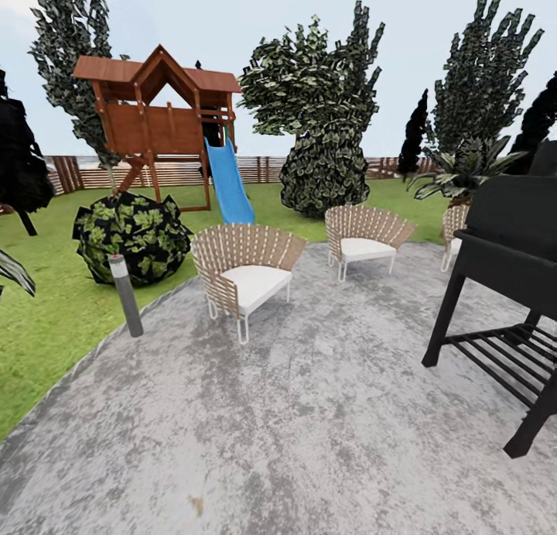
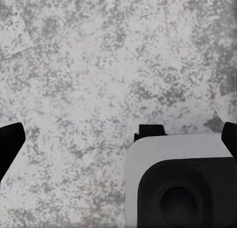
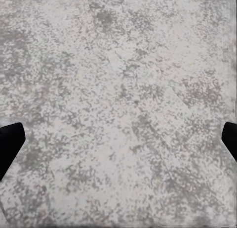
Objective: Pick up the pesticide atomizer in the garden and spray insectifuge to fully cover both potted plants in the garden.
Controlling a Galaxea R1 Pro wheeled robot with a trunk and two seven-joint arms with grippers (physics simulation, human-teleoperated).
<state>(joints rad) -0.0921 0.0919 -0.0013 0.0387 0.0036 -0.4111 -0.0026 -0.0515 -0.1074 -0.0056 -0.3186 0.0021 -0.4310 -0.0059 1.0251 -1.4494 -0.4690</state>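
Observation:
The pesticide atomizer is out of view; one potted plant is in view behind the grill, and leaves of the other show at the left edge. I stand on the garden's round grey paved patch (image 1: 309, 411), with green lawn (image 1: 46, 326) to its left. In the left wrist view my left gripper (image 2: 118, 144) is open, its dark fingertips (image 2: 10, 146) far apart over the paving, above a white and black part of my own body (image 2: 182, 188). My right gripper (image 3: 118, 144) is likewise open, and between its fingertips (image 3: 10, 146) lies bare paving.
Three slatted chairs (image 1: 247, 272) (image 1: 365, 241) stand ahead, and a black grill (image 1: 510, 287) is close at the right. A grey bollard lamp (image 1: 126, 295) and a dark leafy bush (image 1: 131, 237) edge the lawn. A wooden playhouse with a blue slide (image 1: 229, 183), trees and a fence (image 1: 263, 169) stand behind.

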